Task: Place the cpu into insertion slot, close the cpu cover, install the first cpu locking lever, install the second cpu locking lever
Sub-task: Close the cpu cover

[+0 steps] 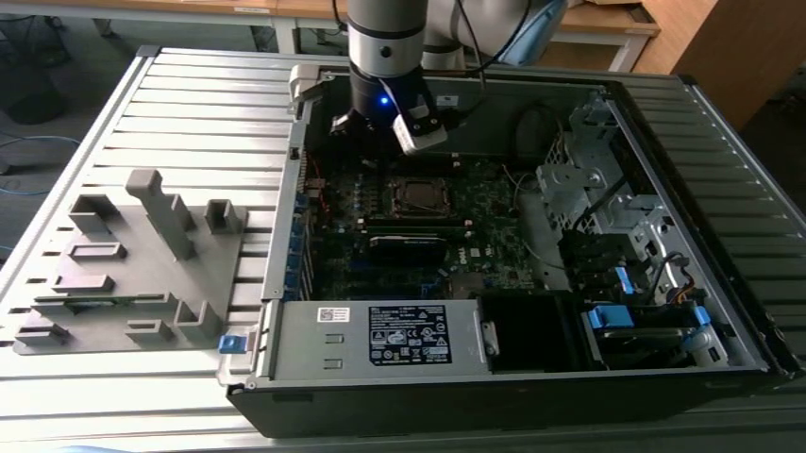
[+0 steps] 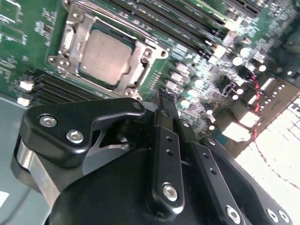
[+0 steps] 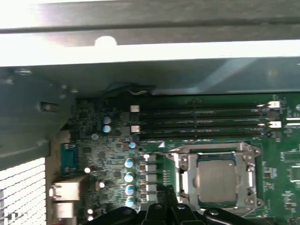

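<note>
Exterior view first: finds the arm point(image 1: 384, 57) reaching down into the open computer case point(image 1: 504, 401), over the far part of the motherboard point(image 1: 497, 241), near the insertion slot point(image 1: 418, 195) but not over it.

Second wrist view next: finds the gripper point(image 2: 165, 96) with fingers drawn together, tips meeting, nothing clamped between them. Hangs apart from the socket, beside it, close above the row of small capacitors point(image 2: 199, 84).

Locates the cpu point(image 2: 104, 57) lying flat in the insertion slot, dull grey-brown top showing through the square opening of the cpu cover point(image 2: 139, 60). Reads the cover as lowered flat around the chip rather than raised; same picture in both wrist views.

Judged from that: chip placed, cover closed, lever work the step in hand. Cannot tell either locking lever's state, with thin metal along the frame's edges too hard to separate from the frame itself.

As for what the lever step calls for, by judgement only:
- a low, fine approach with closed tips against a thin springy wire at the socket's edge
- a steady push down and sideways to tuck it under its catch
- care not to scrape the cover, and to stay off the capacitors and the long black memory slots point(image 2: 178, 23) close by
</note>
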{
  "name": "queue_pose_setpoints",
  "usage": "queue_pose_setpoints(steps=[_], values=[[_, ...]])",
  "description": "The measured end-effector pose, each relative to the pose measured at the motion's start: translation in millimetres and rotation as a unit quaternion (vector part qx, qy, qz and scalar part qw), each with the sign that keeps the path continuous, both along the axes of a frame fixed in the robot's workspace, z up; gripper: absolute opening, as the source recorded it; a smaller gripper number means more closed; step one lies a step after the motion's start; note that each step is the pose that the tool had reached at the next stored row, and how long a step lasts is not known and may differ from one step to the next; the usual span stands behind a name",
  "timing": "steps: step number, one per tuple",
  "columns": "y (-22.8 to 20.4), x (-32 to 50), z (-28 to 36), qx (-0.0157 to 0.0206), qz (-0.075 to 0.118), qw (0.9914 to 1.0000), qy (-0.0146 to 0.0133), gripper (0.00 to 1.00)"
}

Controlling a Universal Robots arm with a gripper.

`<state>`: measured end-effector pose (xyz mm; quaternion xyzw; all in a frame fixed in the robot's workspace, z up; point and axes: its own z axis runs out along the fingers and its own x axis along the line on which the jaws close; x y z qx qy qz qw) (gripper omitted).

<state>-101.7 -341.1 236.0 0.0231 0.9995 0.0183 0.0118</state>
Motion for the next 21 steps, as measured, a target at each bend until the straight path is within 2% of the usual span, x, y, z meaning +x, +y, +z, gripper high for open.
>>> queue_pose_setpoints(steps=[6,12,17,21], values=[[0.0,-11.5,-0.3,0.0001,0.000,1.00000,-0.0002,0.11],[0.0,-12.8,-0.3,0.0000,0.000,1.00000,-0.0001,0.11],[0.0,-3.7,-0.4,0.0001,0.000,1.00000,-0.0002,0.11],[0.0,8.7,-0.4,0.0000,0.000,1.00000,-0.0002,0.11]])
